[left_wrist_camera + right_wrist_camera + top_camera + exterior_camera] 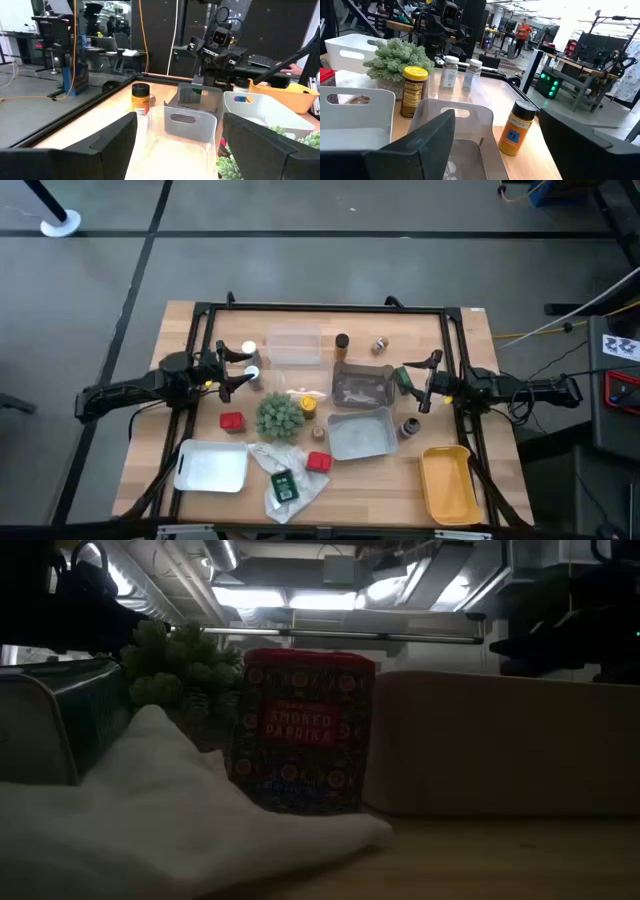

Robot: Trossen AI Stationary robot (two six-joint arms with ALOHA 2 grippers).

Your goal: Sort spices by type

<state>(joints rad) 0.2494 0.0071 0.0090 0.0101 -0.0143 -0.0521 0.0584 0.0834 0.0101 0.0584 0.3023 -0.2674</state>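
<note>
The spices stand scattered on the wooden table. Two white-capped jars (250, 361) are right by my left gripper (238, 370), which hovers open at the left. A dark jar with an orange label (342, 342) and a small jar (380, 346) stand far back. A yellow-capped jar (308, 404) stands beside the green plant (278, 417). Red packets (231, 421) (319, 462) lie toward the near side, one showing as a smoked paprika packet (305, 730). A dark jar (409, 428) stands below my right gripper (420, 382), which is open at the right.
A clear tray (293, 345) sits far back. Two grey trays (362, 385) (360, 433) are in the middle, a white tray (212, 467) near left and a yellow tray (448, 483) near right. A white cloth lies at the near edge. A black frame (330, 308) rims the table.
</note>
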